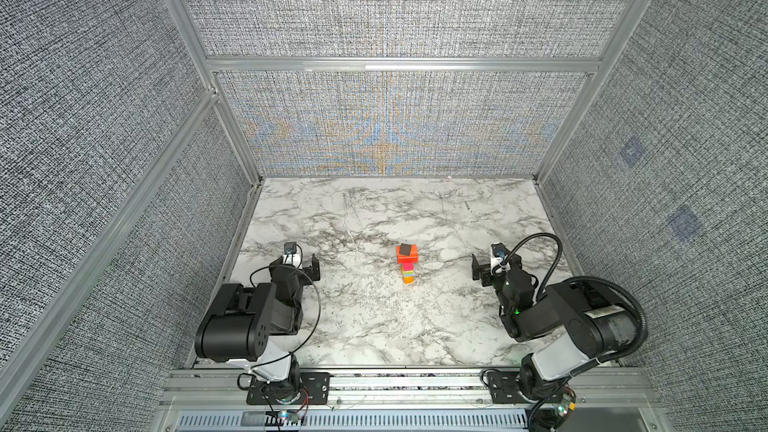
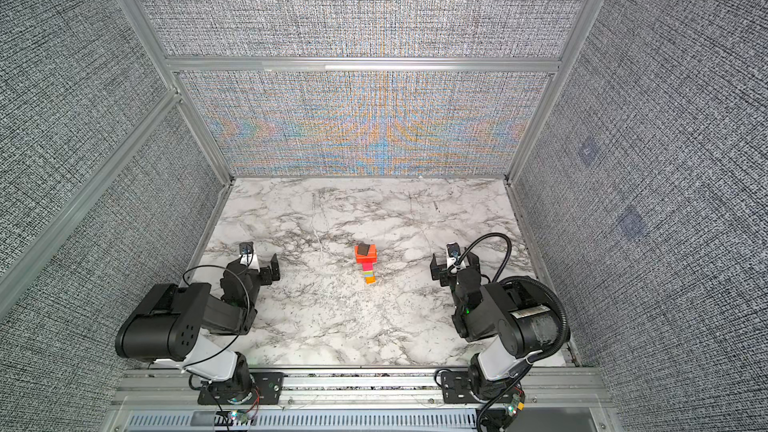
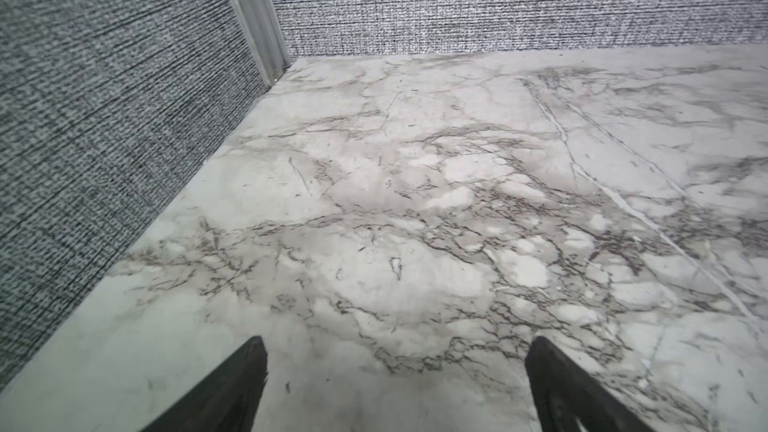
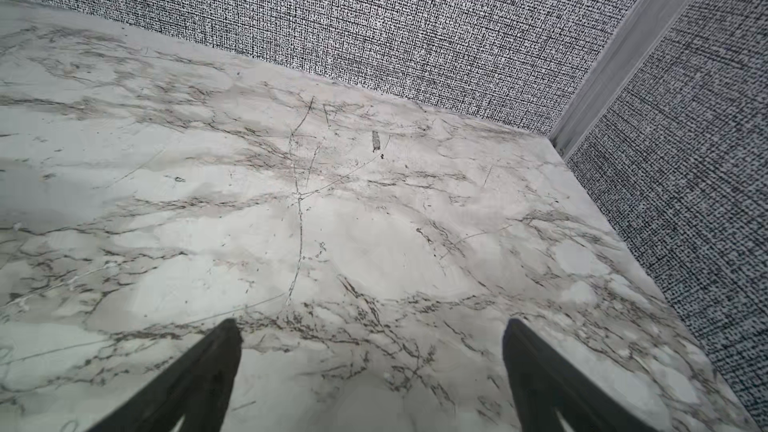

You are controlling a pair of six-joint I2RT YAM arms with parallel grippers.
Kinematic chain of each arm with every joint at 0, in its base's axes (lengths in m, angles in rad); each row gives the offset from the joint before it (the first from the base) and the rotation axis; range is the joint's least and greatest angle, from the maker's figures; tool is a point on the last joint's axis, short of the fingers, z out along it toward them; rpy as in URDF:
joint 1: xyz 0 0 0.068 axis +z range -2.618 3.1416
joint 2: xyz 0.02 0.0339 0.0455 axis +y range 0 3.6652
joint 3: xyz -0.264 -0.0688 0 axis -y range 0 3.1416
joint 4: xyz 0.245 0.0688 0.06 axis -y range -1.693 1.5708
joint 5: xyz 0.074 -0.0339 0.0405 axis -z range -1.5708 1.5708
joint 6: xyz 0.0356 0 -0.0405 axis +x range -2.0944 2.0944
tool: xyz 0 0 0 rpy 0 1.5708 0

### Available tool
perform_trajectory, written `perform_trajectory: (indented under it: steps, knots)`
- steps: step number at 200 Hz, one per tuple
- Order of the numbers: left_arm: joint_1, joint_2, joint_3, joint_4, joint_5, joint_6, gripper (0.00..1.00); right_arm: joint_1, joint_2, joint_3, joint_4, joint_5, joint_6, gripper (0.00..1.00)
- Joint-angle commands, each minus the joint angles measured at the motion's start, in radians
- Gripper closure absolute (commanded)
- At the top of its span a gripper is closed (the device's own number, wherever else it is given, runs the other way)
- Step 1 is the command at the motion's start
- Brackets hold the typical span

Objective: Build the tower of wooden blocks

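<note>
1. Your wood block tower (image 1: 407, 264) stands upright near the middle of the marble table (image 1: 374, 326) in both top views. An orange block (image 1: 408, 280) forms its base, and a dark brown square block (image 1: 407, 249) sits on the red-orange slab (image 1: 407, 258) at the top.
2. Your left gripper (image 1: 300, 261) sits well to the tower's left with its jaws spread wide, holding nothing. In its wrist view, bare marble shows between the fingers (image 3: 249, 367).
3. Your right gripper (image 1: 496, 264) sits well to the tower's right, also spread wide and empty.
4. The tower stands between both grippers, touching neither.
</note>
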Motion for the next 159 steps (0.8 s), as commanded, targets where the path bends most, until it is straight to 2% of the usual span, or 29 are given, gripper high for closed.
perform_trajectory:
  steps: [1, 13, 23, 40, 55, 159]
  knots:
    - [0.002, -0.014, 0.049, 0.086, 0.03, 0.03, 0.01, 0.002, 0.023, 0.025, 0.052, 0.035, -0.013, 0.01]
    - [0.006, -0.025, 0.092, -0.009, 0.012, 0.014, 0.01, -0.007, 0.024, 0.054, 0.023, 0.09, 0.011, 0.01]
    - [0.006, -0.028, 0.132, -0.086, -0.012, -0.001, 0.01, -0.021, -0.01, 0.099, -0.105, 0.114, 0.043, 0.01]
    - [0.029, -0.034, 0.179, -0.186, 0.017, -0.025, 0.01, -0.076, -0.041, 0.203, -0.346, 0.053, 0.101, 0.01]
    - [0.033, -0.035, 0.186, -0.2, 0.018, -0.027, 0.01, -0.146, -0.055, 0.269, -0.498, -0.057, 0.156, 0.01]
    - [0.033, -0.037, 0.179, -0.184, 0.018, -0.026, 0.01, -0.154, -0.054, 0.254, -0.464, -0.075, 0.153, 0.01]
